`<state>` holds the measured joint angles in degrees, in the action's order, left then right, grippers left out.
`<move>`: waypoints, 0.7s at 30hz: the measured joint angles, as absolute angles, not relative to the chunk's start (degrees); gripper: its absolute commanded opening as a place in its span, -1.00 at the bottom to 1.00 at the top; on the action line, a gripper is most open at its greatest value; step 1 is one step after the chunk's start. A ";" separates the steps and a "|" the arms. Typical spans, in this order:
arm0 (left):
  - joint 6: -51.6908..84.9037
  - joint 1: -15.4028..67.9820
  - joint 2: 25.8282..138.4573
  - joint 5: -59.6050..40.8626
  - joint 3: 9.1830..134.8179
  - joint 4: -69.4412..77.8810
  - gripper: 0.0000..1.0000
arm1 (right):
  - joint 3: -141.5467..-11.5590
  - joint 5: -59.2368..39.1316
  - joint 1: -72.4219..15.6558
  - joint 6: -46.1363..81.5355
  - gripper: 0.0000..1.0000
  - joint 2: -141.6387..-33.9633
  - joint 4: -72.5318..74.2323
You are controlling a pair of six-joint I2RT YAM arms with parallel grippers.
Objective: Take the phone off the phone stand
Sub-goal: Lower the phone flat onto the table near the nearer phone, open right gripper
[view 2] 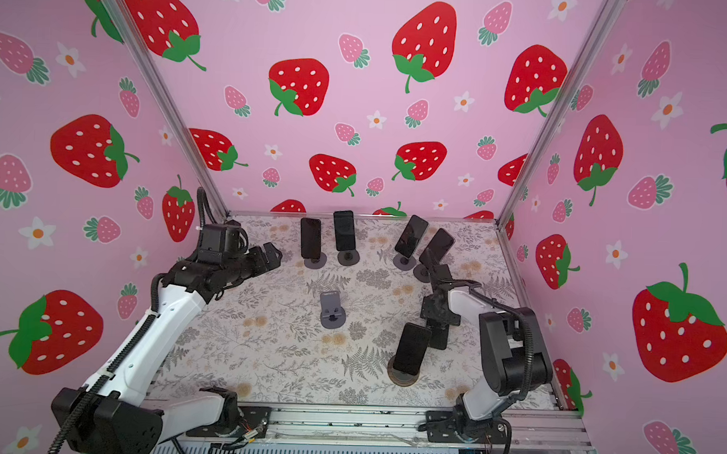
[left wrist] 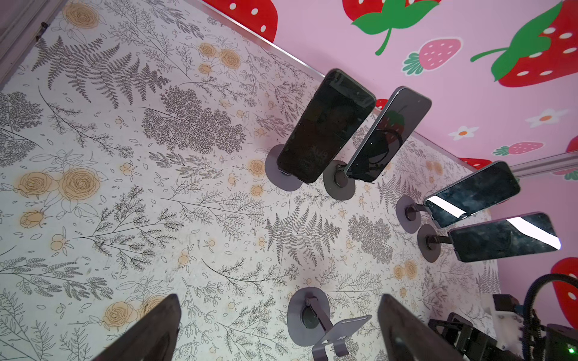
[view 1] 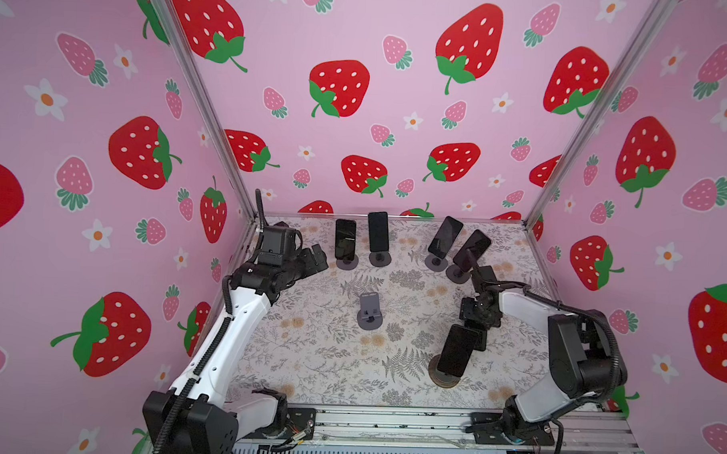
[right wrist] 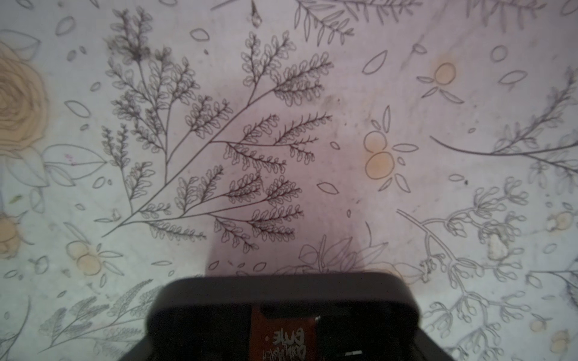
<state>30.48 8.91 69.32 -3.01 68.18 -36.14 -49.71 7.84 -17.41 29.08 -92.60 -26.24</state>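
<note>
A black phone (right wrist: 281,293) lies flat on the table, its dark end filling the near part of the right wrist view. In both top views my right gripper (view 1: 474,328) (view 2: 435,322) points down at the right side, opening at this phone (view 1: 481,343) (view 2: 441,339); the fingers themselves are hidden. The grey phone stand (view 1: 369,313) (view 2: 332,312) (left wrist: 339,331) sits bare in the middle of the table. My left gripper (view 1: 317,257) (view 2: 269,254) (left wrist: 279,301) hovers open at the back left, holding nothing.
Several more phones (view 1: 346,240) lean on round-based stands along the back edge. Another phone (view 1: 457,351) on a brown-based stand (view 1: 441,379) stands close in front of the flat phone. Pink strawberry walls close in three sides of the floral table (view 1: 307,359).
</note>
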 measured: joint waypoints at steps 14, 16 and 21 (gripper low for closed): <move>32.16 8.91 69.25 -3.68 66.65 -35.73 0.99 | -49.76 6.98 -17.08 28.82 0.57 -93.38 -23.94; 32.64 8.91 69.25 -3.90 66.17 -35.57 0.99 | -49.76 7.09 -17.08 28.80 0.57 -93.51 -23.59; 33.30 8.88 69.25 -4.45 65.49 -35.22 0.99 | -49.76 7.22 -17.08 28.67 0.57 -93.67 -22.94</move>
